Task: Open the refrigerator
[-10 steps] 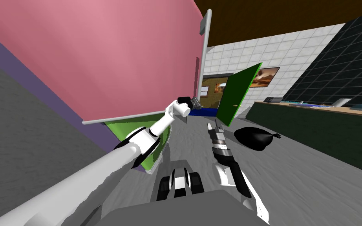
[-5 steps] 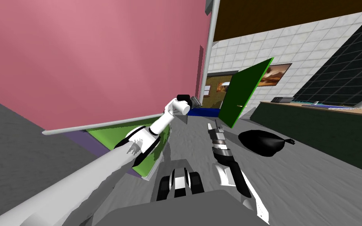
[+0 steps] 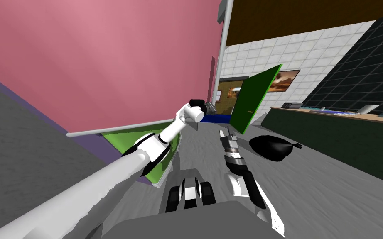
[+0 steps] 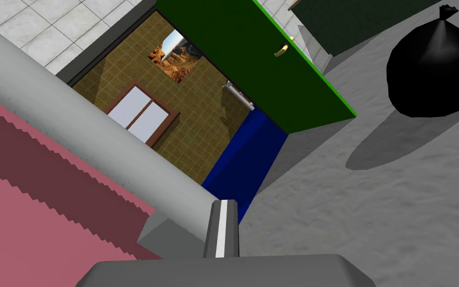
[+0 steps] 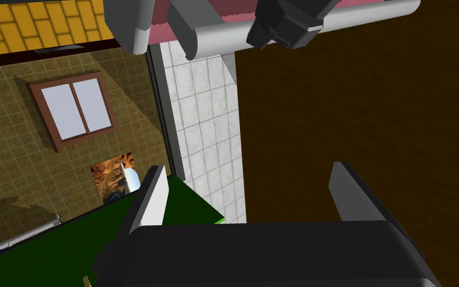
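The refrigerator's pink door fills the left of the head view, with a long grey handle bar along its edge. My left gripper is at the lower end of that bar. In the left wrist view its fingers are pressed together, right beside the handle bar and its mount, with nothing between them. My right gripper hangs lower over the floor, and its fingers stand wide open and empty. From the right wrist view the handle bar runs overhead.
A second grey bar crosses the refrigerator front above a green panel. A black rubbish bag lies on the grey floor to the right. Behind it are an open green door and a long dark counter.
My body has moved a little, so the whole view shifted out and back. The left gripper's fingers have closed beside the handle. The right arm has stayed put.
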